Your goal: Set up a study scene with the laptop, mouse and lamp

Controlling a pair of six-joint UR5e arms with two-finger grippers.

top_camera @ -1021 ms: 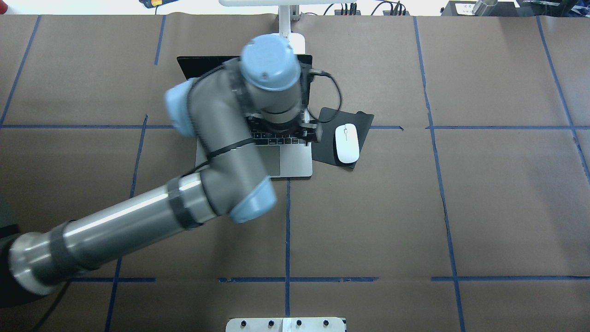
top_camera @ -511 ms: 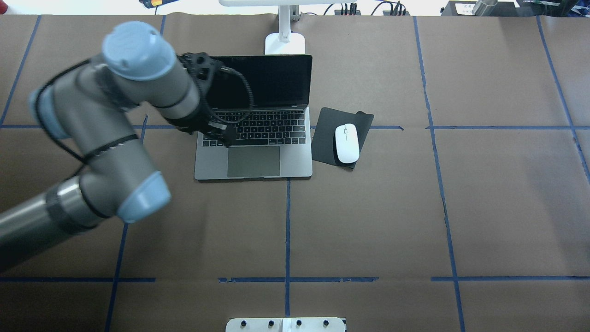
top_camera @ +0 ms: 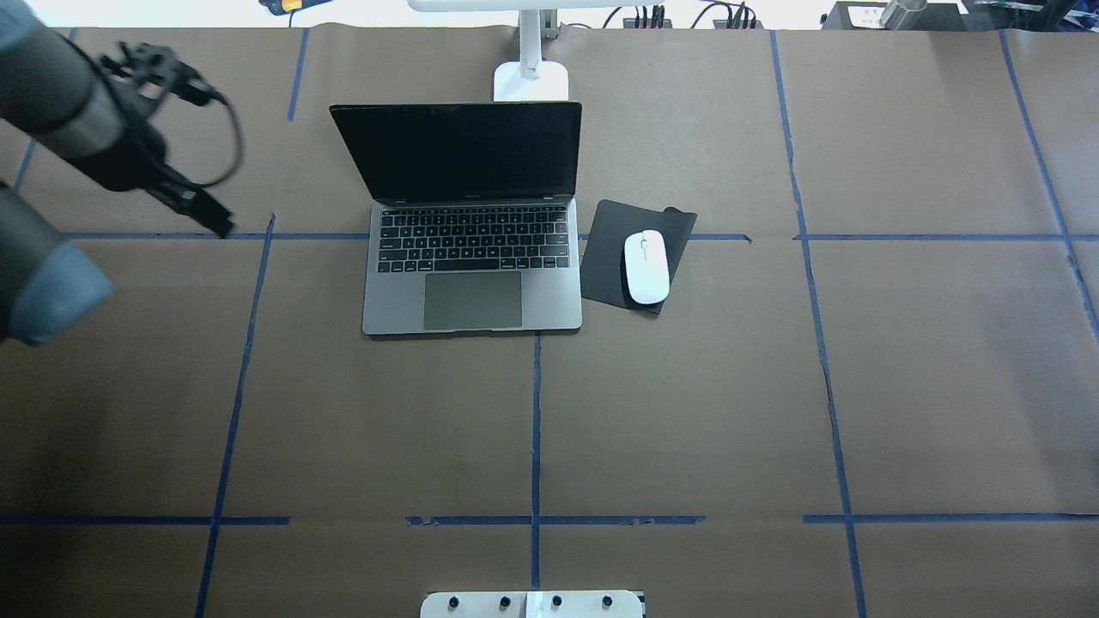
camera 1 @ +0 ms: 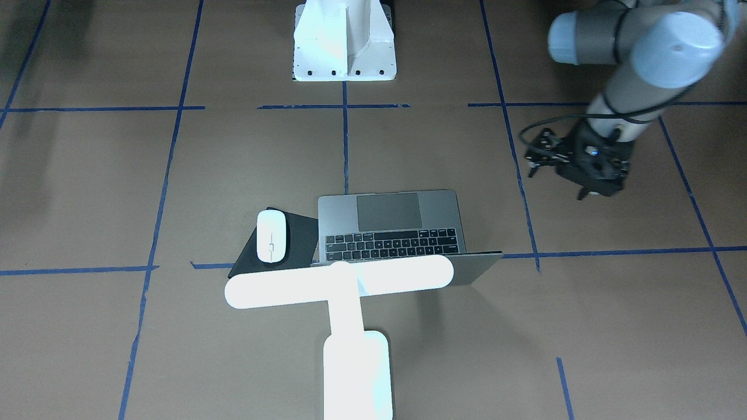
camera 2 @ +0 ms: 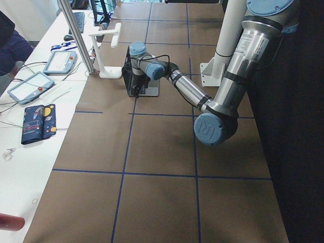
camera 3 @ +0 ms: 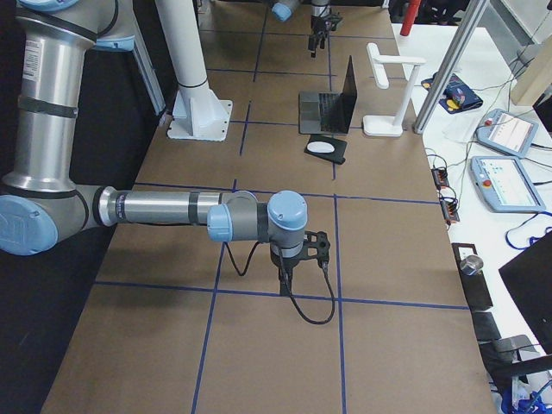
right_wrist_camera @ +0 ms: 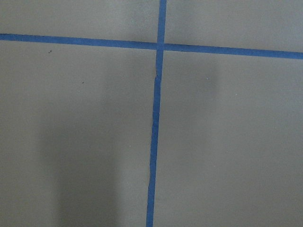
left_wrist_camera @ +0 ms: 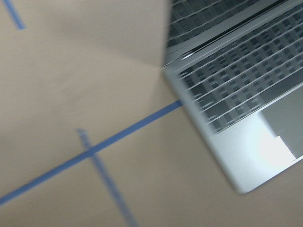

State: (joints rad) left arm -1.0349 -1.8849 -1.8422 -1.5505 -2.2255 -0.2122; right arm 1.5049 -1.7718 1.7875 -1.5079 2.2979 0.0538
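Observation:
The grey laptop stands open mid-table with a dark screen; its corner shows in the left wrist view. The white mouse lies on a black mat right of the laptop. The glowing white lamp stands behind the laptop, with its base near the far edge. My left gripper hangs over bare table well left of the laptop; its fingers are wide open and empty. My right gripper shows only in the exterior right view, low over the table far from the objects; it is wide open.
The white bolted pedestal stands at the robot's side of the table. Blue tape lines cross the brown paper cover. Tablets and cables lie on the white bench beyond the table's far edge.
My left arm has swung from over the laptop's keyboard to the left side of the table. The laptop, mouse and lamp have not moved.

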